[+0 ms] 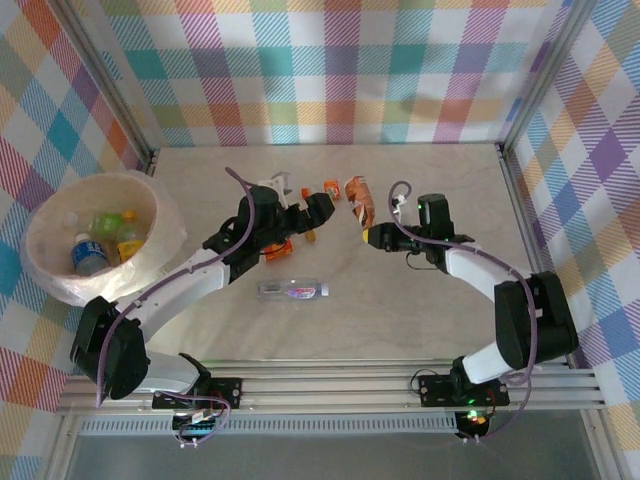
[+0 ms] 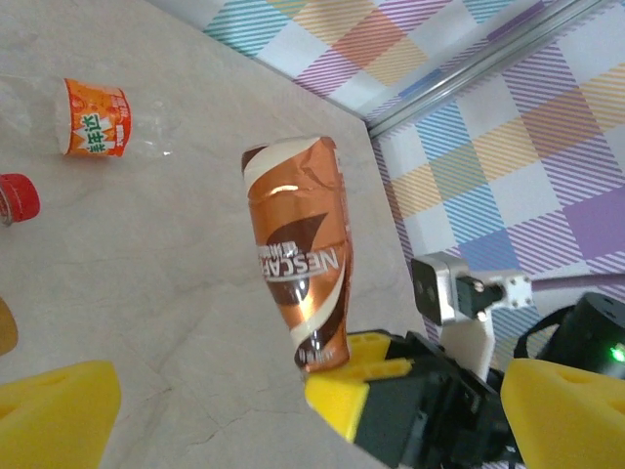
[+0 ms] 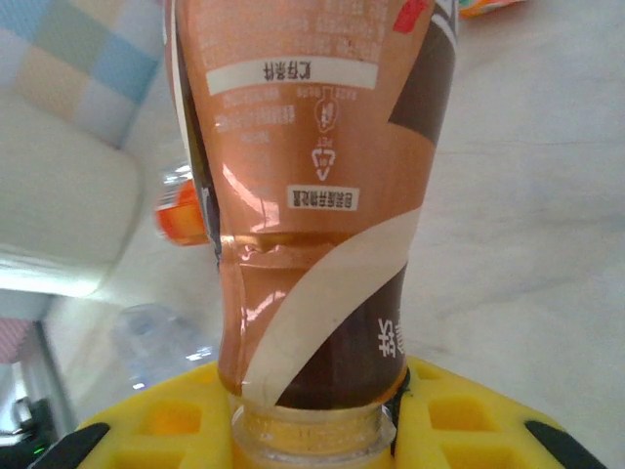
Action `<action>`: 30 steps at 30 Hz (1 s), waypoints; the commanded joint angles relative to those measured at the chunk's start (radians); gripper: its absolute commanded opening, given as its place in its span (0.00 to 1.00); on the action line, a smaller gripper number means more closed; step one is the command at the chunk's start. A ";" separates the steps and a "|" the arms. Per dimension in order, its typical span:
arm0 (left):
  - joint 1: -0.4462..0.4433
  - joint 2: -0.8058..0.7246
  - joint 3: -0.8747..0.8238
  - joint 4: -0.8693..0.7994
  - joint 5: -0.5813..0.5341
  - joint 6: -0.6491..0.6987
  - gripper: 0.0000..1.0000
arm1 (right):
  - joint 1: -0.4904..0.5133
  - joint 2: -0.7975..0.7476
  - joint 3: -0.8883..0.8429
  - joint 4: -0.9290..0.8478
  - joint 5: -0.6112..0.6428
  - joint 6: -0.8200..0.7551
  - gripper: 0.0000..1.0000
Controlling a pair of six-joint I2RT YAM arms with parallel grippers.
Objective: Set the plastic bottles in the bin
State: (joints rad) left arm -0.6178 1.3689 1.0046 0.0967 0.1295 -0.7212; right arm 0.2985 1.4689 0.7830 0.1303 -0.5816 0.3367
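Observation:
My right gripper (image 1: 375, 236) is shut on the neck of a brown coffee bottle (image 1: 358, 200), which sticks out away from the arm bases, above the table. In the right wrist view the yellow fingers (image 3: 146, 430) clamp the bottle (image 3: 312, 195) just above its clear neck ring. My left gripper (image 1: 316, 210) is open, close to the left of that bottle; in its wrist view the bottle (image 2: 298, 264) hangs between its spread yellow fingers (image 2: 54, 410). The white bin (image 1: 40, 265) sits at the far left with several bottles inside.
A clear bottle with a purple label (image 1: 292, 290) lies mid-table. An orange bottle (image 1: 278, 250) lies under the left arm, and another small orange one (image 1: 330, 187) sits farther back. An orange-labelled bottle (image 2: 96, 117) and a red cap (image 2: 18, 195) lie near the wall.

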 commanded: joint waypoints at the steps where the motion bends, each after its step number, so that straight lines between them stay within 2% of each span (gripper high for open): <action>1: -0.007 0.014 0.007 0.045 0.022 -0.011 1.00 | 0.051 -0.060 -0.039 0.159 -0.099 0.120 0.14; 7: -0.008 0.053 0.042 0.008 0.043 0.003 1.00 | 0.159 -0.106 -0.048 0.202 -0.147 0.136 0.15; 13: -0.005 0.050 0.033 0.014 -0.006 -0.003 1.00 | 0.211 -0.101 -0.018 0.201 -0.195 0.111 0.16; 18: -0.002 0.027 0.005 0.054 -0.005 -0.004 0.89 | 0.221 -0.083 -0.008 0.218 -0.222 0.111 0.16; 25: -0.001 0.005 -0.016 0.051 0.006 0.009 0.67 | 0.234 -0.058 0.028 0.191 -0.287 0.079 0.17; 28: -0.002 -0.013 -0.027 0.057 0.000 0.015 0.62 | 0.237 -0.056 0.041 0.167 -0.282 0.061 0.21; 30: -0.002 -0.024 -0.036 0.061 -0.009 0.014 0.61 | 0.237 -0.056 0.045 0.159 -0.271 0.056 0.27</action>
State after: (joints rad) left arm -0.6174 1.3823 0.9955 0.1356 0.1226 -0.7330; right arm 0.5274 1.4117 0.7868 0.2874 -0.8093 0.4255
